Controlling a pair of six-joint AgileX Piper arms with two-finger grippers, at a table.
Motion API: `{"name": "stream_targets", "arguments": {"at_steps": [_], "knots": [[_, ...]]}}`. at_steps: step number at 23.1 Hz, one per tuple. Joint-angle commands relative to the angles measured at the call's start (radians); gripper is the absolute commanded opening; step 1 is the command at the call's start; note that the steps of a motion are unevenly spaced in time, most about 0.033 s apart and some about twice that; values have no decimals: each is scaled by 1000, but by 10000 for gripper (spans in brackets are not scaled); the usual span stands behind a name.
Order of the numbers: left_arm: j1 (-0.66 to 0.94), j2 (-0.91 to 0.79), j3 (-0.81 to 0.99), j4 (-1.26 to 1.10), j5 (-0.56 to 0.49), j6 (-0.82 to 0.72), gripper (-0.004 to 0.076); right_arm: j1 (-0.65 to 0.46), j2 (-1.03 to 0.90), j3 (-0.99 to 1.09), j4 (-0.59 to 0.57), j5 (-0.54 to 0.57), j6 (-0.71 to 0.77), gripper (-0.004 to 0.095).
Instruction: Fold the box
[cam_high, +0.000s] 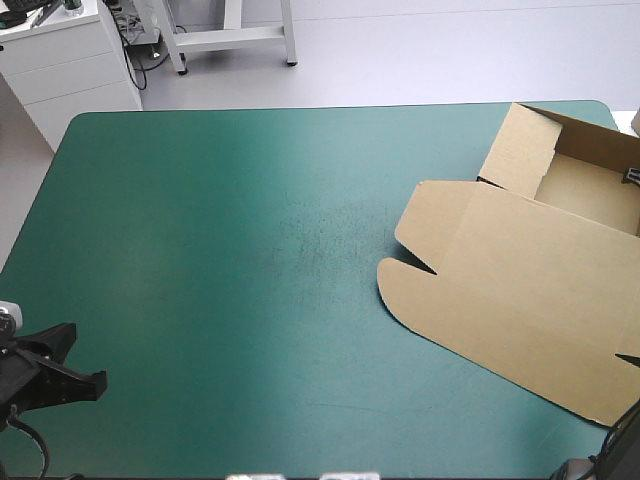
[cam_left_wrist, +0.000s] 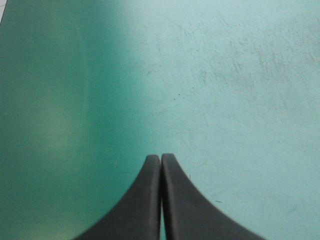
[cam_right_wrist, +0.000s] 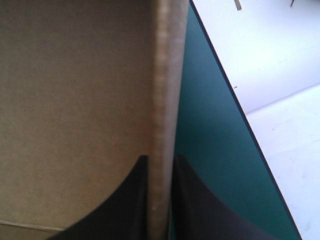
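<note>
Nearest the robot, the left gripper (cam_left_wrist: 160, 159) hangs over bare teal-green worktop (cam_high: 220, 250) at the near left corner, its jaws pressed together on nothing. Well apart from it, toward the right edge, lies the brown box (cam_high: 500, 290). Its lid (cam_high: 520, 310) is flat and nearest, and the tray (cam_high: 585, 185) sits beyond it by the far right corner with walls raised. Farthest off, the right gripper (cam_right_wrist: 161, 159) pinches a tray wall (cam_right_wrist: 165, 75) near the worktop's edge, and the board's top edge runs straight out between its jaws.

The step in hand looks like seating that wall. To do it well, keep the pinch square to the board so it does not crease, and bring the idle left arm across to steady the tray against sliding.

Only the right wrist view shows the pinch; the high view catches a mere black sliver of that gripper at its edge. Only the high view shows the lid and the whole layout.
</note>
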Motion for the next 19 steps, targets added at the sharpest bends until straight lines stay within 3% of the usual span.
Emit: {"name": "stream_targets", "arguments": {"at_steps": [1, 2, 3, 5, 6, 13, 16, 18, 19], "knots": [[-2, 10, -20, 14, -65, -6, -26, -12, -45, -29, 23, 0, -9, 324], [-2, 10, -20, 14, -65, -6, -26, -12, -43, -34, 20, 15, -9, 399], [-2, 10, -20, 14, -63, -4, -26, -15, -43, -47, 20, 43, -9, 556], [-2, 10, -20, 14, -56, -4, -26, -18, -45, -73, 18, 76, -10, 713], [-2, 10, -20, 14, -56, 1, -26, -18, -56, -76, 1, 76, 0, 745], [-2, 10, -20, 10, -54, -1, -26, -18, -206, -93, -56, 76, 15, 745], [-2, 10, -20, 10, -56, -3, -26, -18, -321, -63, 17, 78, 39, 707], [-2, 10, -20, 10, -51, -3, -26, -7, -428, 4, 62, 78, 4, 634], [-2, 10, -20, 10, -53, -3, -26, 12, -493, 54, 62, 76, -1, 539]]}}
